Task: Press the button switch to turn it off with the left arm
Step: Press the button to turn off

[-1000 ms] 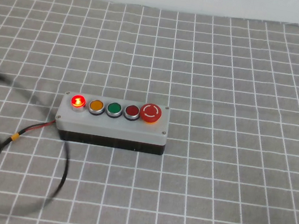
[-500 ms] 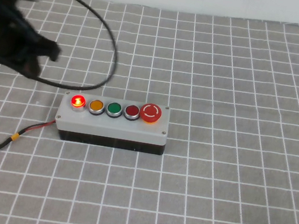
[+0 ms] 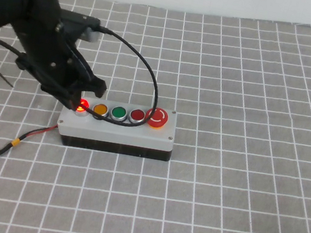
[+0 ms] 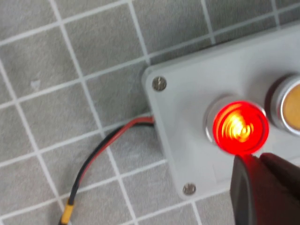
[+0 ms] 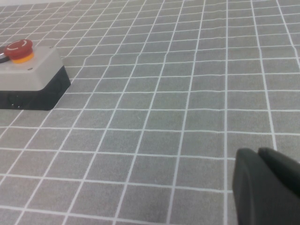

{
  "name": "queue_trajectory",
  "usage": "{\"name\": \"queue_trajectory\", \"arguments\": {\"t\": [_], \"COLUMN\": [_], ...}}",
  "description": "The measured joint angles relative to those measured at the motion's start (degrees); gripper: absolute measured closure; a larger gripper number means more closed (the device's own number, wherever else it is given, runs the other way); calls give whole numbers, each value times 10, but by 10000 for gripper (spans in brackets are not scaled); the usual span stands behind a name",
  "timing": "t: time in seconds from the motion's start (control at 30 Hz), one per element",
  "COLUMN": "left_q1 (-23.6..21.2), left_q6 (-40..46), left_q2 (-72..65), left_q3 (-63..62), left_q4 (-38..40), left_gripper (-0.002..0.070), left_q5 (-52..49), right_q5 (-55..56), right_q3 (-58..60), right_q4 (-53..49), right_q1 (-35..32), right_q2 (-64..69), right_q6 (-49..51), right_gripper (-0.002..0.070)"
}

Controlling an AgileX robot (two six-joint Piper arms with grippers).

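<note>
The button switch (image 3: 81,105) is a small red dome, glowing, at the left end of a row of five on a grey box (image 3: 117,129) with a black base. In the left wrist view it glows bright red (image 4: 240,127). My left gripper (image 3: 76,100) is shut, with its tip right at the button's edge; in the left wrist view its shut black fingers (image 4: 262,187) sit just beside the glowing dome. The bulky black left arm (image 3: 38,31) reaches in from the upper left. My right gripper (image 5: 267,187) is shut and empty, low over bare cloth, out of the high view.
Beside the glowing button are an orange (image 3: 100,109), a green (image 3: 119,112), a dark red (image 3: 137,114) and a large red mushroom button (image 3: 156,117). A black cable (image 3: 145,73) loops over the box. A red-black wire (image 3: 33,134) leaves its left side. Grey checked cloth covers the table.
My left arm has swung in from the left edge, risen over the far left, then come down to the box's left end. The button stays lit throughout.
</note>
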State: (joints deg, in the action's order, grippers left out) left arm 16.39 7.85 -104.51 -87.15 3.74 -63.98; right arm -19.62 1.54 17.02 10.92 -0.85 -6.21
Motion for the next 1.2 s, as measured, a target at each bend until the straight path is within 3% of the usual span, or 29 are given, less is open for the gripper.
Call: {"name": "queue_trajectory", "arguments": {"t": [1.2], "left_q1": [3], "left_q6": [-32], "left_q2": [-22], "left_q3": [-15], "left_q4": [-19], "left_gripper": [678], "left_q5": [6], "right_q5": [0], "right_q3": [0], "right_q4": [0], "right_q1": [0], "right_q2": [0], "right_q6": [0], "right_gripper": [694]}}
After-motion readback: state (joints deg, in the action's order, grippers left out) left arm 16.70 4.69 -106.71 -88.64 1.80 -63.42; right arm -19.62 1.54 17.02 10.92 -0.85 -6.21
